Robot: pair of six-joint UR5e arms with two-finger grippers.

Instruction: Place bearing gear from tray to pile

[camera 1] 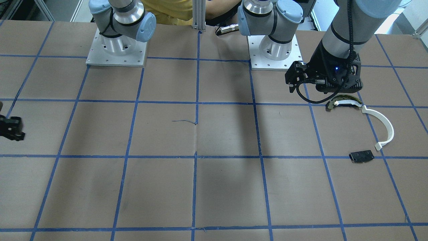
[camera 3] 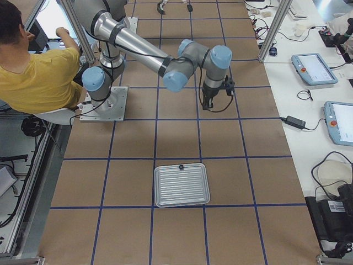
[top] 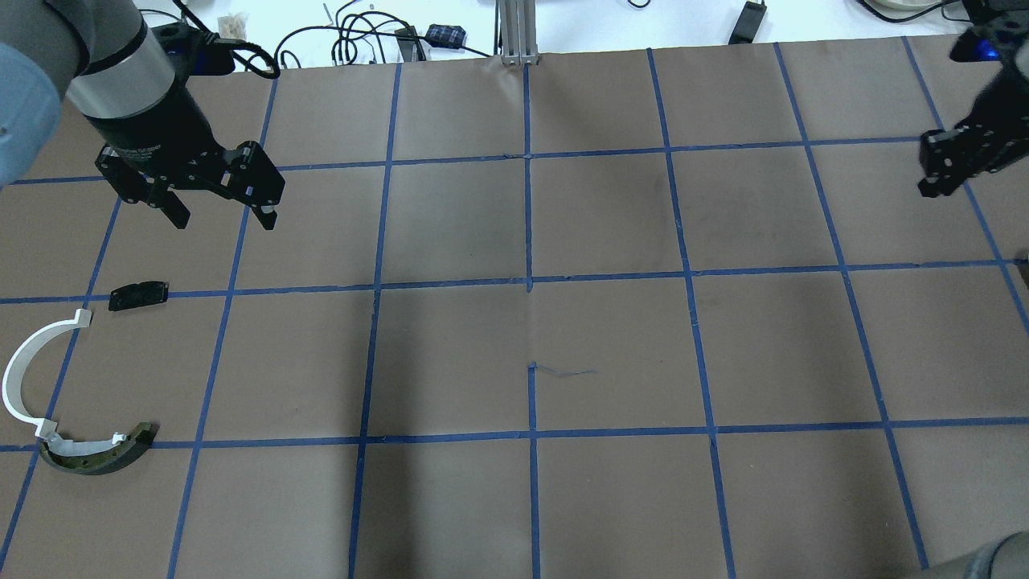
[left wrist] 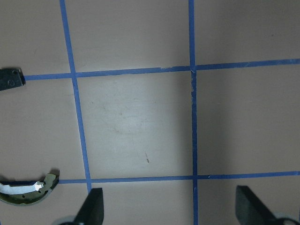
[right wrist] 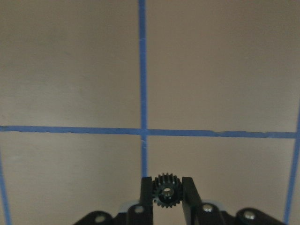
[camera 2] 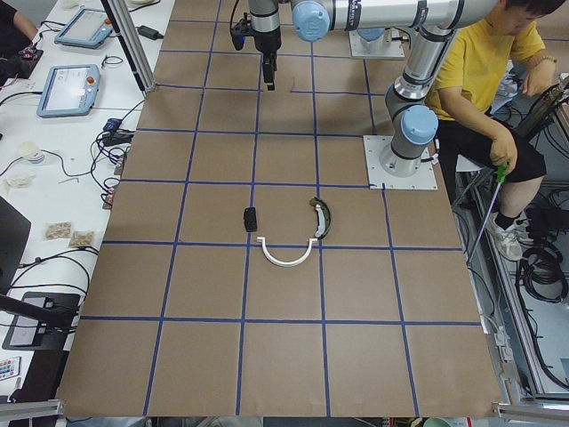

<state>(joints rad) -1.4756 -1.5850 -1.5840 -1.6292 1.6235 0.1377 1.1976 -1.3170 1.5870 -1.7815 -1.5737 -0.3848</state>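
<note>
My right gripper (right wrist: pixel 168 206) is shut on a small black toothed bearing gear (right wrist: pixel 167 190), held between its fingertips above bare brown table. It shows at the right edge of the overhead view (top: pixel 936 173). The pile lies at the far left of that view: a thin white arc strip (top: pixel 20 374), a dark olive curved piece (top: pixel 100 458) and a flat black plate (top: pixel 138 295). My left gripper (top: pixel 223 217) is open and empty, above the table to the right of the black plate. The silver tray (camera 3: pixel 182 184) shows only in the exterior right view, with my right gripper (camera 3: pixel 207 104) well away from it.
The table is brown paper with a blue tape grid (top: pixel 529 281). Two arm bases (camera 1: pixel 116 50) stand at the robot's side. A person in a yellow shirt (camera 3: pixel 38 72) sits behind the bases. Cables and tablets lie off the table's far side.
</note>
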